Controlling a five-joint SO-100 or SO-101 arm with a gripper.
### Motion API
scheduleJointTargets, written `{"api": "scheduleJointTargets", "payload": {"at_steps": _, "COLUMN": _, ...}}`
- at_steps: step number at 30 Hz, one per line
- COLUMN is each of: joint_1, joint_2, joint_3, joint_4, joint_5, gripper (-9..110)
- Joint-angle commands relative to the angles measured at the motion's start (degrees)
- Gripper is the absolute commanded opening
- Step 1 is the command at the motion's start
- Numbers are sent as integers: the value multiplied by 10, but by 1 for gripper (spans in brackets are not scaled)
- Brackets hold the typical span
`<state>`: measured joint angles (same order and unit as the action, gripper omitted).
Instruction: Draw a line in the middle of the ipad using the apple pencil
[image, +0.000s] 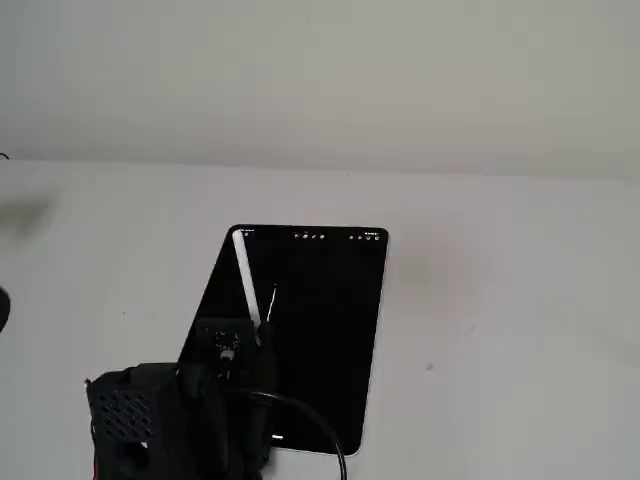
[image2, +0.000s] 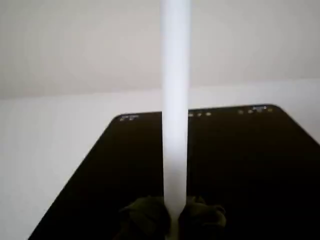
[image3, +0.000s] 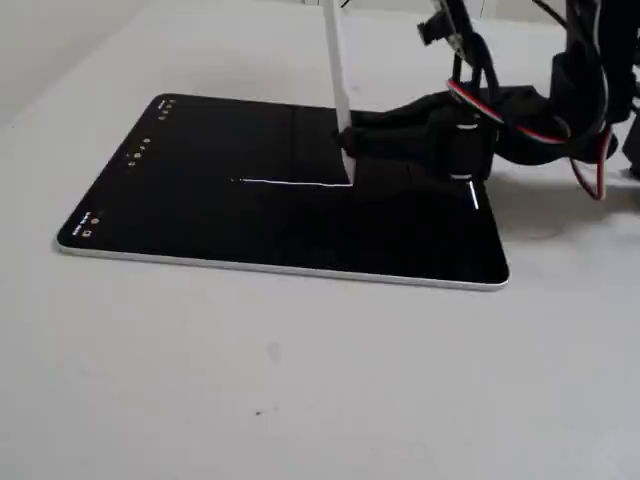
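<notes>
1. The ipad (image3: 200, 215) lies flat on a pale surface (image3: 300, 390), screen dark, with tiny light icons along one short edge; in a fixed view (image: 330, 310) that edge is the far one.
2. The hand (image3: 352, 142) is clenched on the pencil (image3: 336, 70), gripping it low on the shaft, and the pencil stands nearly upright over the screen.
3. In a fixed view the pencil (image: 245, 275) shows as a slim white rod slanting from the ipad's upper left corner down towards the black hand (image: 258, 328), which reaches over the lower left part of the screen.
4. In the wrist view the pencil (image2: 175, 100) runs as a thick white bar up the middle of the frame, held at the bottom between two dark fingers (image2: 145, 217), with the ipad (image2: 250, 165) spread out behind it.
5. The pencil's lower end meets the screen just beside the hand, near the middle of the ipad's width; whether the tip actually touches the glass I cannot tell for sure.
6. A line (image3: 290, 183) runs thin and white along the screen, one end at the pencil's foot and the other out towards the icon edge, stopping well short of it.
7. In a fixed view the line (image: 271, 303) appears as a short faint stroke just right of the pencil.
8. The black arm (image3: 520, 110) with red and white wires stands at the ipad's other short edge.
</notes>
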<state>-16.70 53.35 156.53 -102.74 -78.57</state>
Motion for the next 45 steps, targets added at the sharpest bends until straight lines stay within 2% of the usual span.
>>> {"api": "scheduleJointTargets", "payload": {"at_steps": 1, "joint_1": 3, "joint_2": 19, "joint_3": 11, "joint_4": -18, "joint_5": 11, "gripper": 0}}
{"api": "scheduleJointTargets", "payload": {"at_steps": 22, "joint_1": 2, "joint_2": 20, "joint_3": 11, "joint_4": -18, "joint_5": 18, "gripper": 0}}
{"api": "scheduleJointTargets", "payload": {"at_steps": 27, "joint_1": 0, "joint_2": 115, "joint_3": 13, "joint_4": 29, "joint_5": -1, "gripper": 0}}
{"api": "scheduleJointTargets", "payload": {"at_steps": 30, "joint_1": 11, "joint_2": 303, "joint_3": 13, "joint_4": 185, "joint_5": -4, "gripper": 0}}
{"api": "scheduleJointTargets", "payload": {"at_steps": 35, "joint_1": 14, "joint_2": 700, "joint_3": -96, "joint_4": 655, "joint_5": 54, "gripper": 0}}
{"api": "scheduleJointTargets", "payload": {"at_steps": 39, "joint_1": 11, "joint_2": 799, "joint_3": -256, "joint_4": 904, "joint_5": 119, "gripper": 0}}
{"api": "scheduleJointTargets", "payload": {"at_steps": 42, "joint_1": 18, "joint_2": 849, "joint_3": -308, "joint_4": 1028, "joint_5": 197, "gripper": 0}}
{"api": "scheduleJointTargets", "payload": {"at_steps": 45, "joint_1": 38, "joint_2": 914, "joint_3": -308, "joint_4": 1131, "joint_5": 321, "gripper": 0}}
